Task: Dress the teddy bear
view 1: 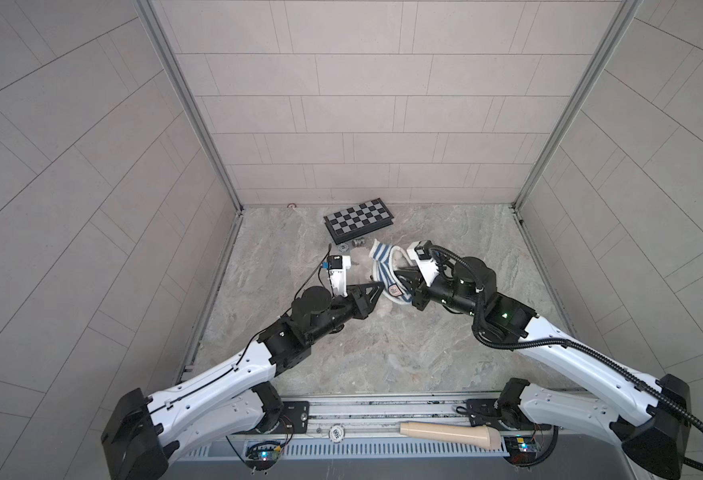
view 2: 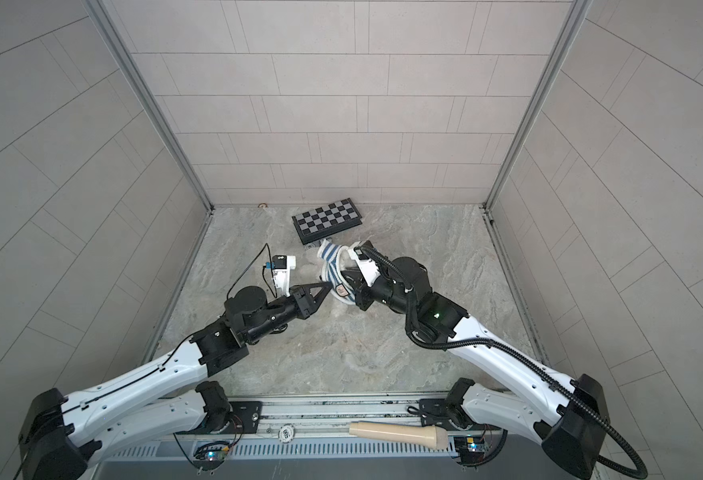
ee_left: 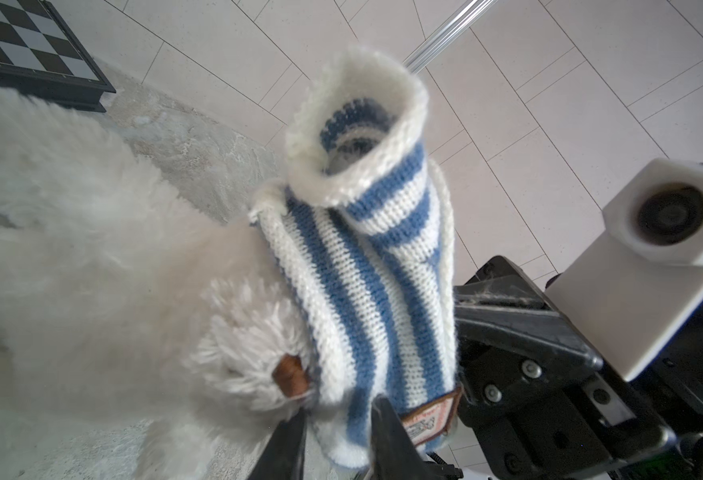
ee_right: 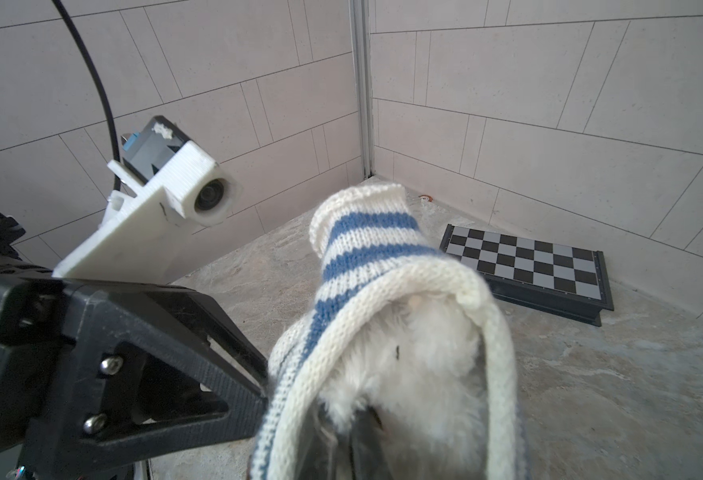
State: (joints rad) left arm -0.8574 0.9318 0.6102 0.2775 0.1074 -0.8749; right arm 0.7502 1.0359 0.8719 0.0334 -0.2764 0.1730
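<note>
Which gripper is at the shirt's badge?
The left gripper: its jaws pinch the striped shirt beside the badge. The right gripper reaches inside the hem instead.

Soft, even light is filling the cell, leaving only faint shadows on the counter (view 1: 383, 353) beneath the left claw (view 1: 379, 286). The tiled walls (view 1: 71, 166) are bowing outward in both top views. Beside that claw, the teddy bear (ee_left: 92, 291) is blurring, while the striped shirt (ee_left: 362, 270) is showing crisp.
</note>
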